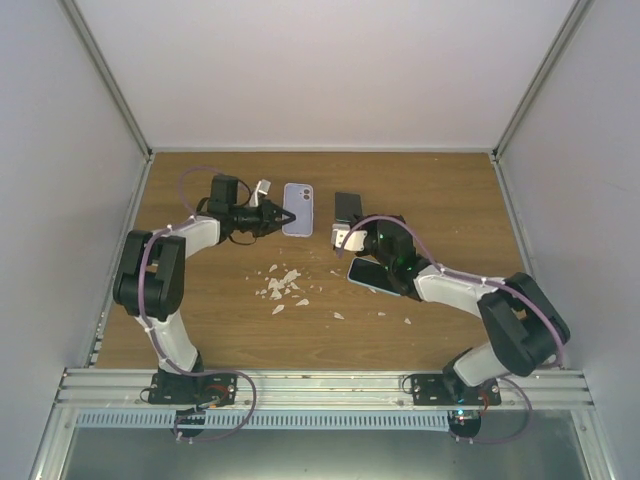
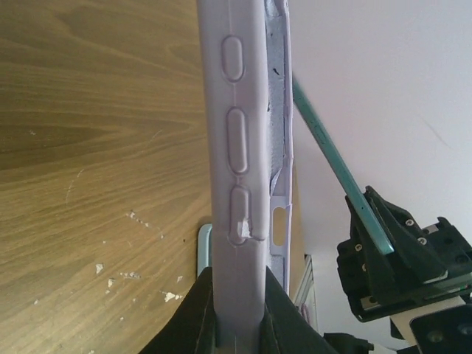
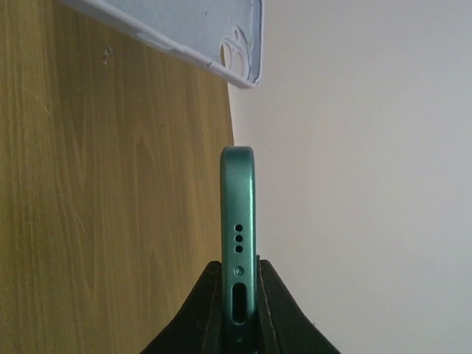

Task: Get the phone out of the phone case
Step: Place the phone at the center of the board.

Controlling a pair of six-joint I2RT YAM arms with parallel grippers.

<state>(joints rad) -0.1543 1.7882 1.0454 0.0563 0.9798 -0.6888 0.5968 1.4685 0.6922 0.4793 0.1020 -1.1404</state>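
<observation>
The lavender phone case (image 1: 298, 209) is held by its left long side by my left gripper (image 1: 284, 217), above the far middle of the table. In the left wrist view the case (image 2: 236, 147) stands edge-on between the shut fingers, my left gripper (image 2: 237, 299) clamped on it; its hollow side faces right and looks empty. The dark green phone (image 1: 347, 208) is outside the case, just right of it and apart from it. My right gripper (image 1: 345, 236) is shut on the phone's bottom end. In the right wrist view the phone (image 3: 238, 206) sits edge-on in my right gripper (image 3: 240, 287), with the case (image 3: 192, 29) at the top left.
A dark slab with a light blue edge (image 1: 368, 276) lies flat under my right arm; its corner shows in the left wrist view (image 2: 204, 247). White scraps (image 1: 283, 286) litter the wooden table (image 1: 200, 320) at its middle. White walls close in three sides.
</observation>
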